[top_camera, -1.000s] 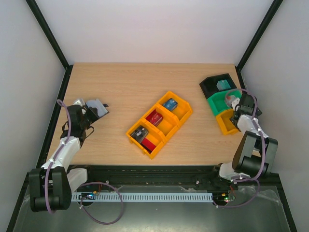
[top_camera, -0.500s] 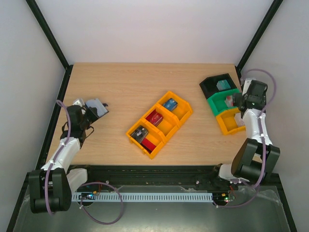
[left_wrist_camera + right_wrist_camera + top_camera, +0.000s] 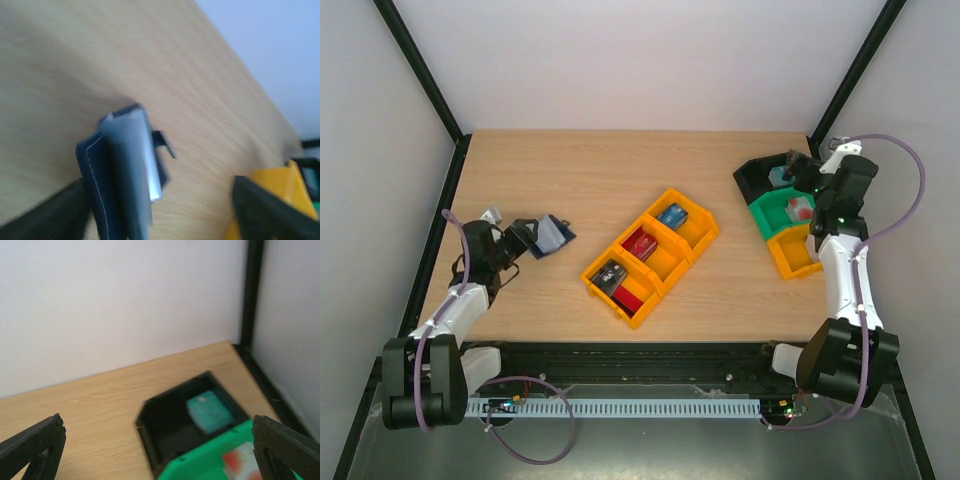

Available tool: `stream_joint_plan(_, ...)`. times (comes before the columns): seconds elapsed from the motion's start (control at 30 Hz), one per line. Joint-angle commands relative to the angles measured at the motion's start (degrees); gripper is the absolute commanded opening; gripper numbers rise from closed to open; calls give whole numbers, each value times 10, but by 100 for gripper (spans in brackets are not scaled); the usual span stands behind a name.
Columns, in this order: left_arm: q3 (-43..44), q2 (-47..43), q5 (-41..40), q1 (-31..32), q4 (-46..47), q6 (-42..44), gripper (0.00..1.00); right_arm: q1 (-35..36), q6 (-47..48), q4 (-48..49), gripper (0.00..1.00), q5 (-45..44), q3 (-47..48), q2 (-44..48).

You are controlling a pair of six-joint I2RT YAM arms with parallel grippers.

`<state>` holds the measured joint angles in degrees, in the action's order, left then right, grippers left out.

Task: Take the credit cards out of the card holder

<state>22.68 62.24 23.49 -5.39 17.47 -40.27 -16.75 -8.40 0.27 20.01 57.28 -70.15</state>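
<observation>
The card holder (image 3: 554, 235), a dark navy case with a grey inner flap, is at the left of the table. In the left wrist view the card holder (image 3: 117, 177) stands tilted, close against the left finger, blurred. My left gripper (image 3: 527, 240) (image 3: 157, 200) is opening, jaws spread wide, not clamping the holder. Credit cards lie in the yellow three-compartment bin (image 3: 692, 243): a blue one (image 3: 672, 214), a red one (image 3: 641, 243), a dark one (image 3: 609, 275). My right gripper (image 3: 802, 172) (image 3: 157, 425) hangs open and empty over the black bin.
At the back right stand a black bin (image 3: 760, 180) (image 3: 165, 435) holding a teal card (image 3: 209, 411), a green bin (image 3: 775, 215) and a small yellow bin (image 3: 788, 258). Black frame posts run along both side walls.
My left gripper is opening and letting go of the card holder, which is still at its fingertips above the table. My right arm rose and swung back from the small yellow bin to the black bin.
</observation>
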Motion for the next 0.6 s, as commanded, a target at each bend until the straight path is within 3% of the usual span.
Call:
stream_joint_plan(0.0,2,5,-174,-11,-114,-38,99,40,-23,-10,99,68,26,14)
stream_joint_plan(0.07,23,-10,-278,-17,-169,-31,99,48,-37,-6,99,87,25,26)
stream_joint_plan(0.13,46,-25,-314,-20,-189,-16,99,51,-52,-1,99,97,20,42)
stream_joint_plan(0.4,66,-101,-282,-20,-146,39,99,51,-107,62,99,117,-53,125)
stream_joint_plan(0.57,27,-146,-291,-20,-103,135,99,51,-111,80,99,54,-108,197)
